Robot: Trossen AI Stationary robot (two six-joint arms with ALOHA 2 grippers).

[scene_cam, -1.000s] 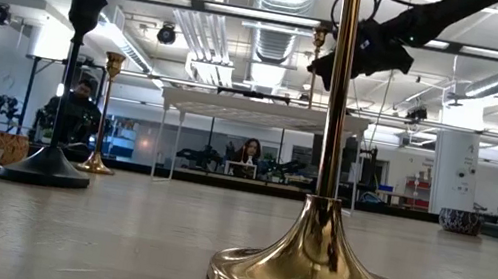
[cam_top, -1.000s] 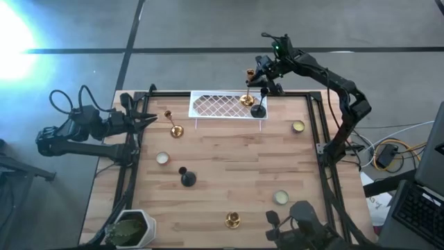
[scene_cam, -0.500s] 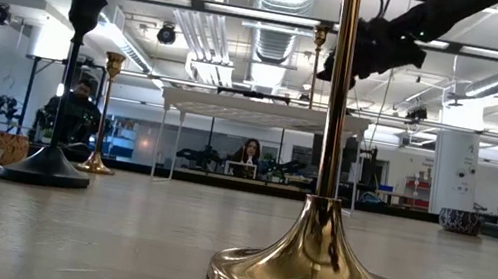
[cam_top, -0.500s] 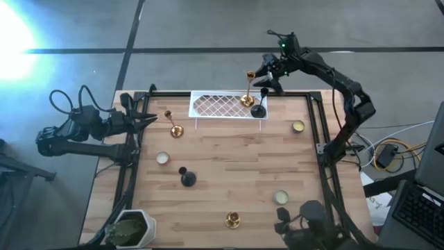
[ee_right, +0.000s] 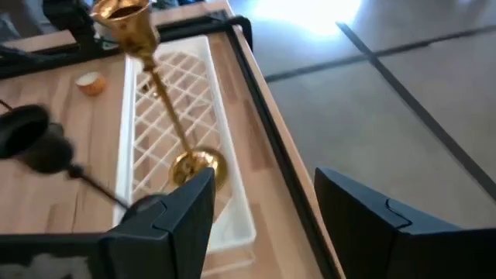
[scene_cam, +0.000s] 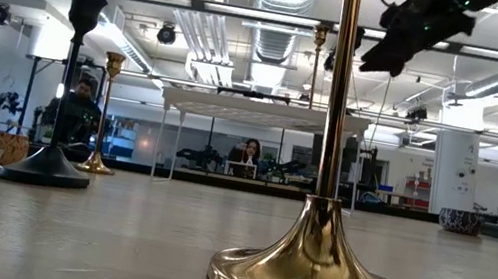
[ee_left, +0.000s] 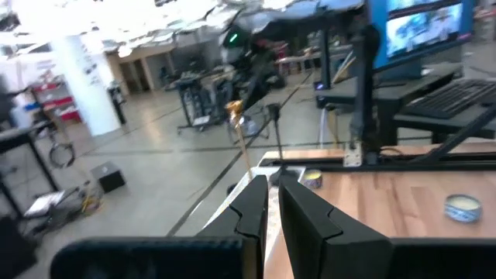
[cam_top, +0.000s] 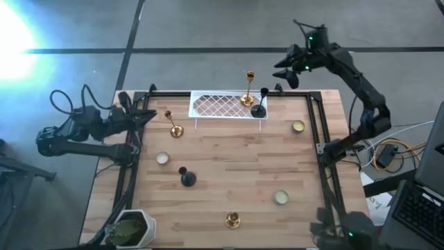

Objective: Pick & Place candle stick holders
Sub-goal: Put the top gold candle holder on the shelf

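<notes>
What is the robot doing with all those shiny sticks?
It is putting candle holders on a white tray. One tall gold holder and one black holder already stand at the tray's end. The right hand is open and empty, up in the air beside the tray. The left hand waits shut at the table's edge. More holders stand on the wooden table.

In your low view, the nearest gold candle stick holder [scene_cam: 322, 213] was cut off at the top edge, its cup unseen. The black holder [ee_right: 35, 143] in the right wrist view ran off the edge, blurred.
</notes>
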